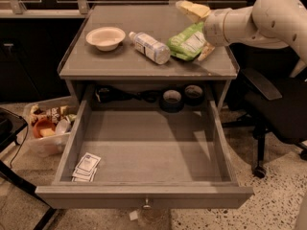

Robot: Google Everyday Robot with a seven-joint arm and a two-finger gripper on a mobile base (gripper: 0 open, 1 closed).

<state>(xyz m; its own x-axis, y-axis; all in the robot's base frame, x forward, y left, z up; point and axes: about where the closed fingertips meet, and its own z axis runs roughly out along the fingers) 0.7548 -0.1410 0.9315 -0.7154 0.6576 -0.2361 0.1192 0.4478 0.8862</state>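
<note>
1. Gripper [203, 31] sits over the table's [86, 67] back right corner, right at the right-hand end of the green snack bag [184, 42]. It is fully open.
2. Arm [268, 16] comes in from off the table's right side, white, running roughly level above the top.
3. Green snack bag lies flat on the table top, right of centre, with a white label facing up. It looks to be touching the gripper; it is not gripped.
4. Water bottle [149, 47] lies on its side at the table's centre, just left of the bag and close to it, cap end toward the back left.
5. Bowl [105, 36] stands upright on the table's left half, well apart from the bag and near the bottle.
6. Drawer [144, 195] under the table top is pulled fully out toward the camera; small knob [147, 205] at the middle of its front.
7. White packets [86, 166], a small stack, lie in the drawer's front left corner.
8. Two tape rolls [171, 99] sit side by side under the table top at the drawer's back, right of centre. A dark cable bundle [115, 95] lies to their left.
9. Plastic bin [48, 128] of mixed items stands on the floor left of the table.
10. Office chair [278, 109] stands on the floor right of the table, below the arm.
</note>
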